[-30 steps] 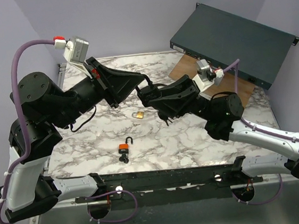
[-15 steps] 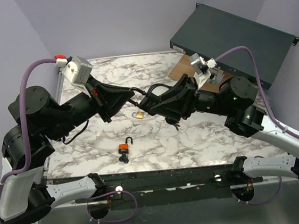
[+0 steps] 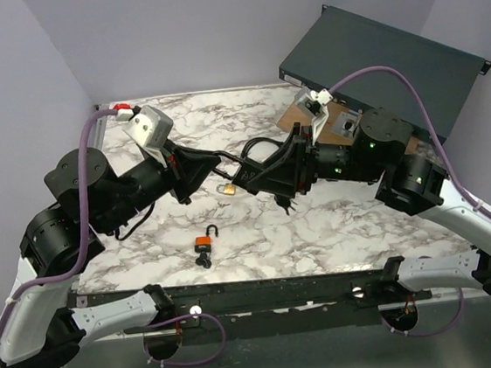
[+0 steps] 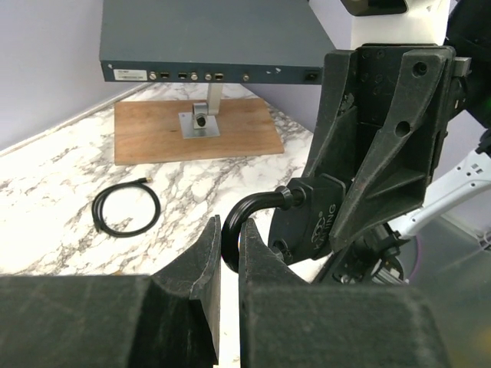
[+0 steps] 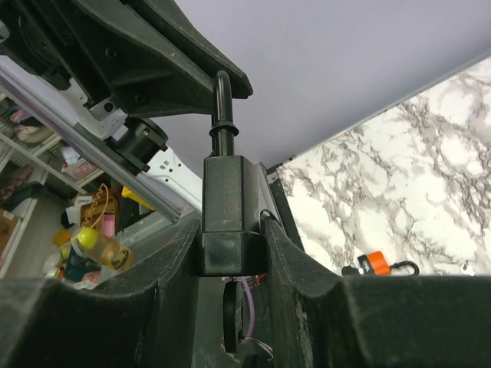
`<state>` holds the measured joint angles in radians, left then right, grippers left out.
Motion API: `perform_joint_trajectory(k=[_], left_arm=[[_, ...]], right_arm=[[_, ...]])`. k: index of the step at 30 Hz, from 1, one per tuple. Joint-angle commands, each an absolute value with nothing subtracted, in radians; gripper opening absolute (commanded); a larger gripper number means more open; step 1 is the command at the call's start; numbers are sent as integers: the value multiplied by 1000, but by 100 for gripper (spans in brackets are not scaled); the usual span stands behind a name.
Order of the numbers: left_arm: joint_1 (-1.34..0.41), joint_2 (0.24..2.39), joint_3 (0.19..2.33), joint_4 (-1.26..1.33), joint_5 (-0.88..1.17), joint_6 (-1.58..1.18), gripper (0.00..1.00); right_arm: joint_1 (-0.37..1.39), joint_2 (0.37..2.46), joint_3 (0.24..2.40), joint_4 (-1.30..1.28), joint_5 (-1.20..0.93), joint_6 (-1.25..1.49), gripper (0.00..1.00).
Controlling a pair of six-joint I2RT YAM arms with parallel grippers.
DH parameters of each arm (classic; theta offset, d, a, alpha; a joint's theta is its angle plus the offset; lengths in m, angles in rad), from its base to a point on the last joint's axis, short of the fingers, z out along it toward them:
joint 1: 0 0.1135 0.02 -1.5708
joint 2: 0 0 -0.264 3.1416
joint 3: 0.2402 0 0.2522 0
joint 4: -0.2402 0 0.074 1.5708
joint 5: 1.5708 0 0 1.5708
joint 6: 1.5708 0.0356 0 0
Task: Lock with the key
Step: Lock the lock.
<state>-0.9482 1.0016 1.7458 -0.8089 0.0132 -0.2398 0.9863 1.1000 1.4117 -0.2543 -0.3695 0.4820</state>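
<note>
Top view, read left to right. My left gripper [image 4: 229, 234], left of centre, has its fingers almost together, pinched on the shackle [image 4: 247, 205] of the black lock [image 5: 230, 207]. The lock hangs in the air at frame centre, off the table [image 3: 338, 227]. My right gripper [image 5: 232, 234], just right of centre, clamps the lock body by its two flat sides, with the fingers spread only to its width. A dark tab [image 5: 230, 307] under the body is probably the key, though it is too shadowed to be sure. I judge the lock rigid, dense for its size and smooth-skinned. The flat sides give the sure hold, while the thin round shackle may swivel in a pinch, and the key should be taken by its broad head. The marbled top looks hard and slick. On it lie an orange lock [image 3: 203, 242] at lower centre, a brass lock [image 3: 226, 189] beneath the grippers, and a coiled cable [image 4: 126, 208]. A wooden board [image 3: 404, 145] and a dark box [image 3: 391, 67] fill the upper right. Plain lilac walls close in on three sides.
</note>
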Motion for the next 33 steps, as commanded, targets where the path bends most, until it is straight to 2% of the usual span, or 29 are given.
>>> perform_joint_trajectory(k=[1,20,33], left_arm=[[-955,967,1629,-767,14,-222,0],[-1058,864,1387,-512,-117,-152,0],[-1106,865,1369,-480,-15,-232,0]], right_arm=[[986,1124,1508,-166,-396,528,1],[987,1212,1570,-131,-415,584,1],[987,1248,1567,-103,-219,543,1]])
